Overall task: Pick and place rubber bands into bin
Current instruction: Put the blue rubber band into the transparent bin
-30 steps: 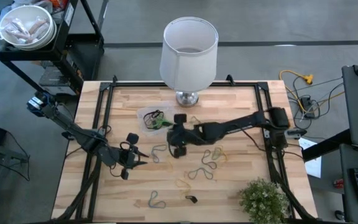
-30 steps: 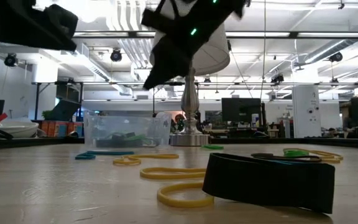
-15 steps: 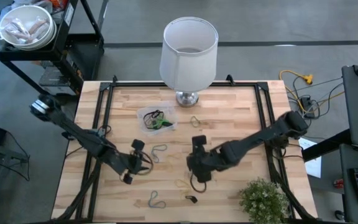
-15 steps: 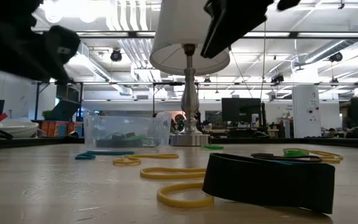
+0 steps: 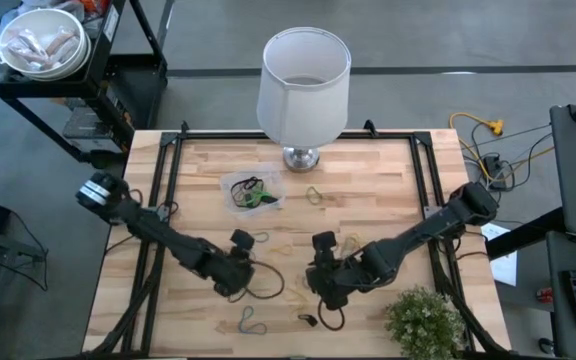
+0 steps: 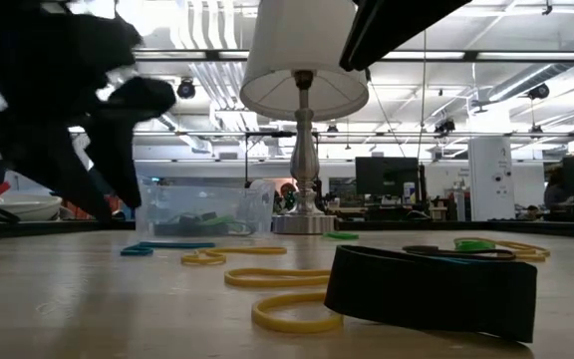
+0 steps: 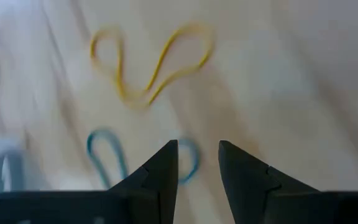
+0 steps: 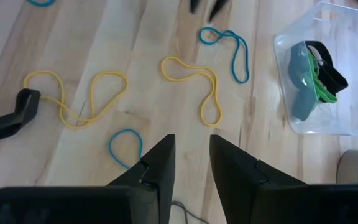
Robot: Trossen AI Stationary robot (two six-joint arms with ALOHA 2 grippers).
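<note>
Several rubber bands lie loose on the wooden table: yellow loops, teal ones, a wide black one near the front edge. The clear bin rests flat on the table in front of the lamp, with black and green bands inside. My left gripper hovers open over a yellow loop and teal bands, left of the table's middle. My right gripper hangs open beside it, above the loops, touching nothing.
A white lampshade on a metal lamp base stands at the far edge, just behind the bin. A potted plant sits at the near right corner. A white bowl rests on a cart off the table's far left.
My right gripper has swung from beside the bin toward the near edge and slightly right, over the loose bands. My left gripper has moved toward the right and come down lower, slightly farther from the right gripper.
</note>
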